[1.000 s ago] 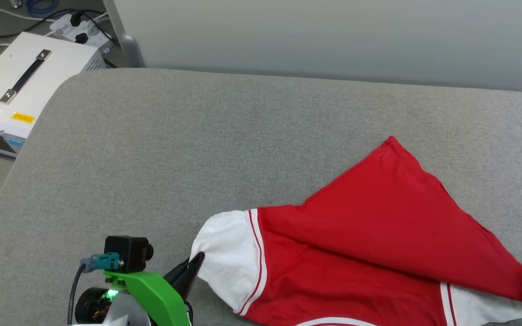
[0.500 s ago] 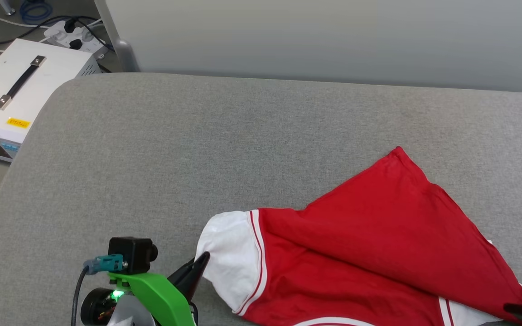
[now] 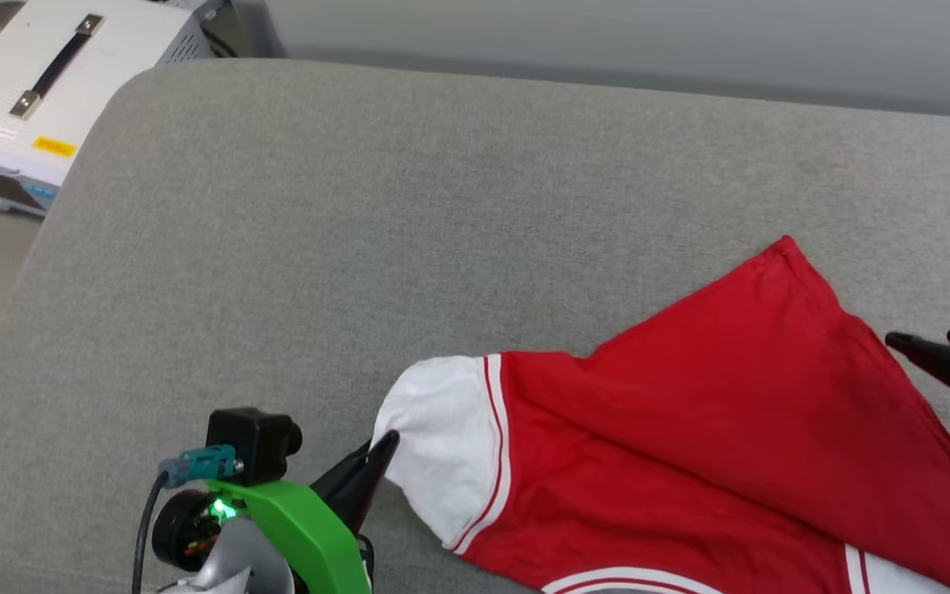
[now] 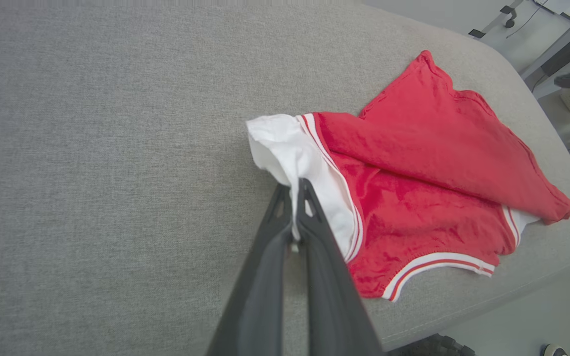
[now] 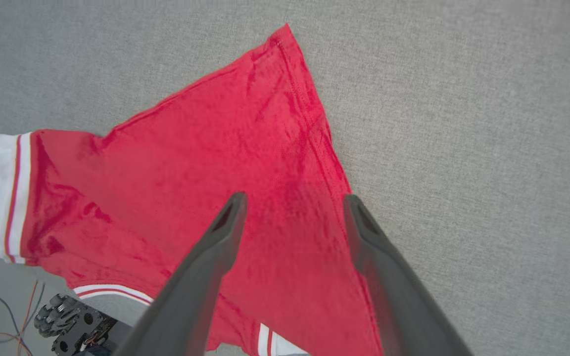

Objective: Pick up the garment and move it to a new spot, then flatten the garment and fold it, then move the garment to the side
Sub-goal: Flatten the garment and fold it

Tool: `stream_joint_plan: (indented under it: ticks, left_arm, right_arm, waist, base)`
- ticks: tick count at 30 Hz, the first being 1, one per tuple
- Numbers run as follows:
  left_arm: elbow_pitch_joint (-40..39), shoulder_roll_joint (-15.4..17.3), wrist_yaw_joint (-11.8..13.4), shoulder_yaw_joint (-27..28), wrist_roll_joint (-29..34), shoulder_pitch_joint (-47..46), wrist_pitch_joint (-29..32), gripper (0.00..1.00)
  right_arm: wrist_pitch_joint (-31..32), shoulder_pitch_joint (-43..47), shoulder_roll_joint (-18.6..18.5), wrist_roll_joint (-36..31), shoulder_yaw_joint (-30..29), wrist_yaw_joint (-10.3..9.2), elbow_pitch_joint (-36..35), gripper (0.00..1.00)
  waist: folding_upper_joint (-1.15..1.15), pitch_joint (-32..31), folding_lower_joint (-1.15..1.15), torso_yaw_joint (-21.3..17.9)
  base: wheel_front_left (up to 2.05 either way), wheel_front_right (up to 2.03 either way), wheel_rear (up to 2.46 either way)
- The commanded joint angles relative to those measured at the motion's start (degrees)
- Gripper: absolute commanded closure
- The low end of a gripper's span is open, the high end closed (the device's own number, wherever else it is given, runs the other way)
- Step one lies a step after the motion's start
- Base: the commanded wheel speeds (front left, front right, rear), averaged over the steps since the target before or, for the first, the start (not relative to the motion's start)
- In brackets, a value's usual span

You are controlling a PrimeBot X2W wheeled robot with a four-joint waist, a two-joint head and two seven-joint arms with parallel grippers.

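Two grippers working: my left gripper point(image 4: 297, 193) pinches the white sleeve point(image 4: 285, 143) of the garment point(image 3: 689, 429), lying doubled over on the grey cushion point(image 3: 359, 206), right gripper point(image 5: 295, 200) wide and empty over it, so I judge flattening needs a hem-corner grab next.

garment point(image 3: 714, 429): soft knit cloth; red body shows a faint sheen in the wrist views, white sleeve is matt.
table point(image 3: 359, 247): grey woven fabric cover, coarse grain, matt.
left hand point(image 4: 294, 187), right hand point(image 5: 295, 198): dark fingers, smooth, dull satin finish, look like plastic.
green bracket point(image 3: 310, 536) at the left wrist: glossy plastic.
white case point(image 3: 104, 74): smooth matt shell; handle ends are bright metal.
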Motion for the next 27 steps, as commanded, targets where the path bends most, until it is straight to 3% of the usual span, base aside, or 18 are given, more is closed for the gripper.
stream_joint_plan:
  ticks: [1,11,17,26,27]
  left_arm:
    - [-0.6,-0.1,0.2,0.0,0.7,-1.4,-0.2,1.00]
    - [-1.3,-1.9,-1.0,-1.6,1.2,-4.0,-0.5,1.00]
    - [-1.0,-3.0,-1.7,-2.6,1.6,-5.6,-0.6,1.00]
    - [0.4,-3.9,-2.0,-3.3,1.5,-5.7,-1.2,1.00]
    - [0.5,-3.9,-2.0,-3.3,1.5,-5.7,-1.2,1.00]
  right_arm:
    - [0.7,-2.0,0.0,-1.1,0.6,-0.04,0.7,0.00]
    - [-0.2,-12.1,-0.2,-5.9,3.5,-0.04,11.6,0.00]
    - [-3.0,-16.1,-2.5,-9.0,4.9,-0.04,18.6,0.00]
    - [-2.9,-14.5,-3.8,-8.2,9.0,-0.04,24.3,0.00]
    - [-2.9,-14.2,-3.7,-8.0,9.2,-0.04,24.7,0.04]
  waist:
    - [0.00,4.3,0.00,3.9]
    - [0.00,10.3,0.00,9.9]
    - [0.00,12.8,0.00,12.3]
    - [0.00,13.6,0.00,13.4]
    - [0.00,13.6,0.00,13.4]
  base:
    - [0.00,0.00,0.00]
    - [0.00,0.00,0.00]
    - [0.00,0.00,0.00]
    - [0.00,0.00,0.00]
    - [0.00,0.00,0.00]
